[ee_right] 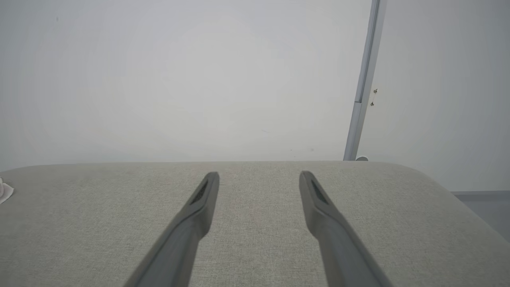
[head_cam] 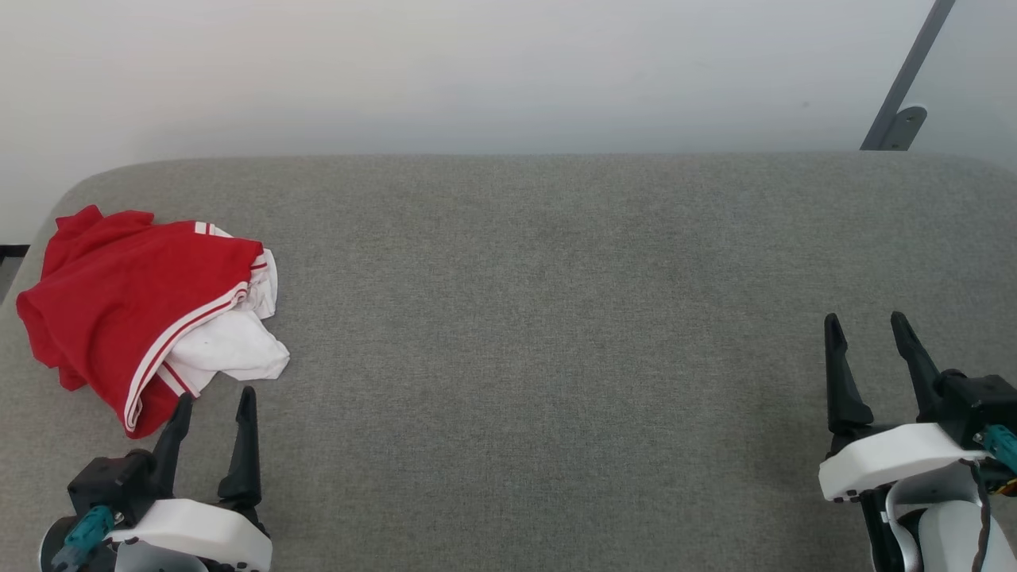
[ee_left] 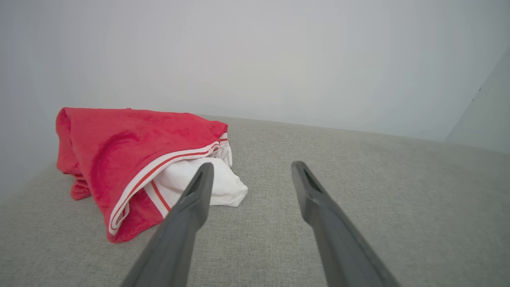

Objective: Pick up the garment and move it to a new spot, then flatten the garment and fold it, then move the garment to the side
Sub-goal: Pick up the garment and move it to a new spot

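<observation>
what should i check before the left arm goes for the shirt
1. Open, empty left gripper: ok.
2. Open, empty right gripper: ok.
3. Ungripped garment, lying at the left end of the grey surface: ok.
4. Gap between the left gripper and the garment's near edge: cannot tell, they overlap in the left wrist view.
5. Bare stretch of the grey surface in the middle for a new spot: ok.
6. Flat garment, ready to fold: not ok, it is bunched up.
</observation>
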Robot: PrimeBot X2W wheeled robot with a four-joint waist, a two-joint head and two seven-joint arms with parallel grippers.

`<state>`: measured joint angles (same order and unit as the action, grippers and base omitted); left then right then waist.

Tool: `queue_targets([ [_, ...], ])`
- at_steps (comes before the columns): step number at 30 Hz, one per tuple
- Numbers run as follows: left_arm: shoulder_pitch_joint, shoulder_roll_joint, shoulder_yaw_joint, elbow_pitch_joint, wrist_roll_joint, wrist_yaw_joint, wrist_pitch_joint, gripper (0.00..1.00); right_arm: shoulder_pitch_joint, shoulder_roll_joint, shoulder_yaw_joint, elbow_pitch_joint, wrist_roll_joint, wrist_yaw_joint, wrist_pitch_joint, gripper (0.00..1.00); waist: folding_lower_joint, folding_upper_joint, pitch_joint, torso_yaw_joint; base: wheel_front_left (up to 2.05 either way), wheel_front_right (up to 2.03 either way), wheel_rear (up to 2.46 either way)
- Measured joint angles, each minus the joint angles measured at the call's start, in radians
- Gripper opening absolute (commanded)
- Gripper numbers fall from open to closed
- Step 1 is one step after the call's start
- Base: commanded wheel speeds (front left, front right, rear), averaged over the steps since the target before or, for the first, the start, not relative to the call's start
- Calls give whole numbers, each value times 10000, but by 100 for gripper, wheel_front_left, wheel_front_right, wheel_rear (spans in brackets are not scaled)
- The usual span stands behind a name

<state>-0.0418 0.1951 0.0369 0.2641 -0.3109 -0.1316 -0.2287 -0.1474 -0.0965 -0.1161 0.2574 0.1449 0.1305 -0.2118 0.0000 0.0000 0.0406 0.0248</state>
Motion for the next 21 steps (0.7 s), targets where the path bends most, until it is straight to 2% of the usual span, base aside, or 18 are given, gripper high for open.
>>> queue_targets([
  [10,-31,59,8,94,449,0,-146,100,44,63,-207,-150,-527,0,-188,100,0,0,101,176,0,0,0],
  [19,-127,-127,384,385,1062,0,-314,100,109,209,46,-46,-1066,2,-395,100,0,0,171,1549,0,0,0],
  [20,-127,-127,384,385,1062,0,-314,100,109,209,46,-46,-1066,2,-395,100,0,0,171,1549,0,0,0],
  [21,-94,-255,525,334,1210,0,-318,100,13,224,267,13,-1116,2,-410,100,0,0,197,1950,0,0,0],
])
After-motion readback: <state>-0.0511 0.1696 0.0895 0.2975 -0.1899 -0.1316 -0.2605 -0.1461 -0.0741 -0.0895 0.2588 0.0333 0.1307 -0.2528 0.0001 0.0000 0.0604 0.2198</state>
